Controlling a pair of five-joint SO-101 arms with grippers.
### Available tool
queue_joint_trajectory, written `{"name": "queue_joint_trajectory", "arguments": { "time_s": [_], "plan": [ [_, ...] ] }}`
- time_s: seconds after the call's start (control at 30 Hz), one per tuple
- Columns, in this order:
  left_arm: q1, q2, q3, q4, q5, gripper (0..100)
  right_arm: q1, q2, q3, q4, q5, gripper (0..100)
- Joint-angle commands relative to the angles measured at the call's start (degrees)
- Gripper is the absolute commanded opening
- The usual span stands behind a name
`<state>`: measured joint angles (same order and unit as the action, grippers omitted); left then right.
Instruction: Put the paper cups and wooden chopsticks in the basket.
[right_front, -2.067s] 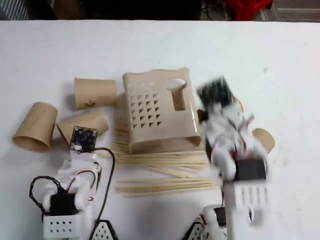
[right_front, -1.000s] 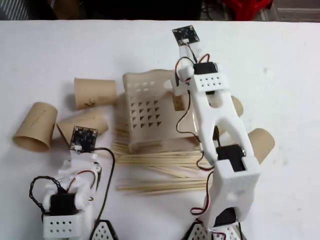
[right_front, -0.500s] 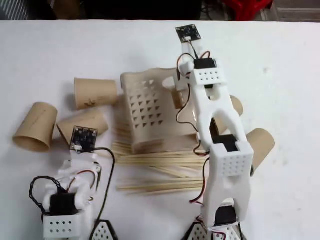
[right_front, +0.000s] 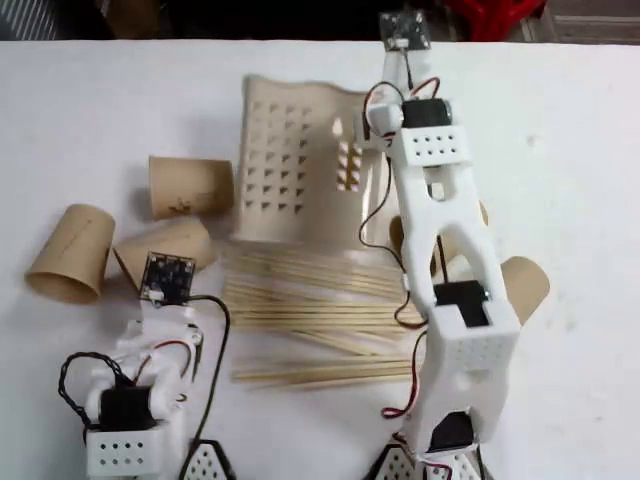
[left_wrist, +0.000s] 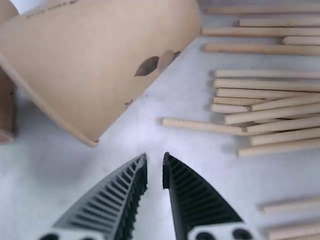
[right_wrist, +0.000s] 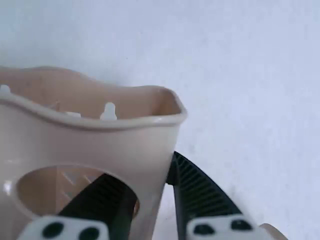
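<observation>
Squarely inside right gripper: basket wall.

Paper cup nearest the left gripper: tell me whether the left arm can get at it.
Probably yes. The paper cup lies on its side just ahead of the left gripper, bare table between them, chopsticks off to one side.

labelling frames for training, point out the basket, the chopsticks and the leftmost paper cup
basket (right_front: 285, 160), high view, perforated side wall
chopsticks (right_front: 310, 318), high view, middle of the pile
leftmost paper cup (right_front: 70, 252), high view, its side
</observation>
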<state>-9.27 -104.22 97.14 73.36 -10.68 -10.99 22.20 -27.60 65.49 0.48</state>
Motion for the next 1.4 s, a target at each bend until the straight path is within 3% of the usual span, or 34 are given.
{"name": "queue_joint_trajectory", "arguments": {
  "time_s": [0.0, 0.33, 0.57, 0.63, 0.73, 0.8, 0.97, 1.1, 1.37],
  "plan": [
    [-0.4, -0.5, -0.3, 0.4, -0.1, 8, 0.2, -10.2, -4.4, 2.7, -0.6, 1.5],
    [-0.2, -0.5, -0.3, 0.4, -0.3, 8, -0.7, -21.7, -4.4, 11.7, -0.6, 1.5],
    [5.4, -0.5, -1.6, -0.4, -0.8, 8, -0.7, -28.4, -4.2, 12.7, -0.6, 1.5],
    [3.3, -0.5, -5.8, -1.8, -6.2, 8, -0.7, -29.4, -4.2, 12.7, -0.6, 1.5],
    [-2.9, -0.5, -12.7, -3.3, -22.5, 8, -0.7, -30.8, -4.3, 12.7, -0.6, 1.5],
    [-3.7, -0.5, -16.7, -5.1, -26.2, 8, -0.7, -31.4, -4.3, 12.7, -0.6, 1.5],
    [-7.3, -0.2, -30.8, -9.1, -24.6, 8, -0.7, -31.4, -4.1, 11.0, -0.6, 1.5],
    [-10.1, 4.9, -42.3, -11.0, -18.9, 12, -0.7, -30.6, -3.9, 7.7, -0.4, 1.5],
    [-10.3, 41.5, -71.1, -7.4, -4.7, 18, -0.7, -28.0, -3.9, 2.4, -0.5, 1.5]
  ]
}}
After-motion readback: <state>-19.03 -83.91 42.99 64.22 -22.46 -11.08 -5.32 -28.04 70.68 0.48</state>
